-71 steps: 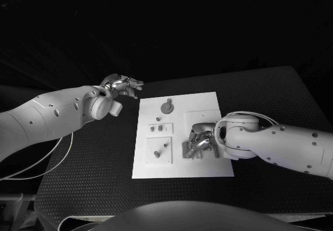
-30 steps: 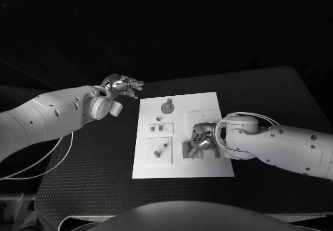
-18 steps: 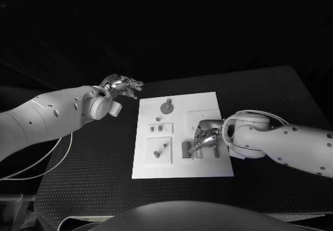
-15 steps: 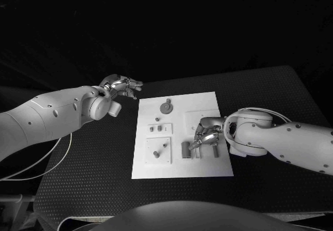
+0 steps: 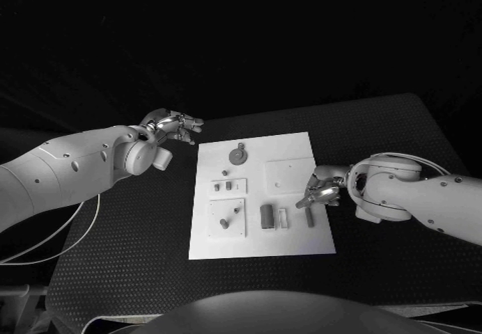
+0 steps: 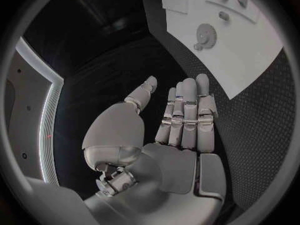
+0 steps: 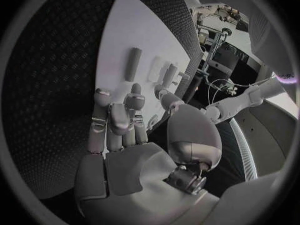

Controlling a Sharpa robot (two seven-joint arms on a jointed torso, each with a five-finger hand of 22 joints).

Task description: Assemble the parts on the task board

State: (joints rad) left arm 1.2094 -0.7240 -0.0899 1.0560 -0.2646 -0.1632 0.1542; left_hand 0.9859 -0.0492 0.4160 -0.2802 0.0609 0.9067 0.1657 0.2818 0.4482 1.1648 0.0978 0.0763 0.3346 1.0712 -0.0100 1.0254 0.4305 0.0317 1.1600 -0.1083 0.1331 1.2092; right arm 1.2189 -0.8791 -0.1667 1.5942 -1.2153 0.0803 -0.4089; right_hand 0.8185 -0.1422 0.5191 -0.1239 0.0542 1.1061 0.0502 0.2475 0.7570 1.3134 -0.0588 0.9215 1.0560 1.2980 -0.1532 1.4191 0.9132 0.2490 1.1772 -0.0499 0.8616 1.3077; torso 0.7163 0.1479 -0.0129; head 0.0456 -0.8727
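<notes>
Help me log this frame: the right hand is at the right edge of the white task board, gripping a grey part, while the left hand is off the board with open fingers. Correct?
One thing is wrong: the right hand grips nothing. The right wrist view shows its fingers apart and bare, and the grey parts lie on the task board beyond them. The left hand is indeed off the board, open.

The table (image 5: 402, 139) is black with a bumpy dotted top. Behind it the room is very dark in the head view. Past the right hand's thumb side there is a bright room with stands (image 7: 220, 45) and cables (image 7: 219, 85). Beside the left hand's thumb side a thin light strip (image 6: 45, 105) curves along a grey wall (image 6: 22, 115).
</notes>
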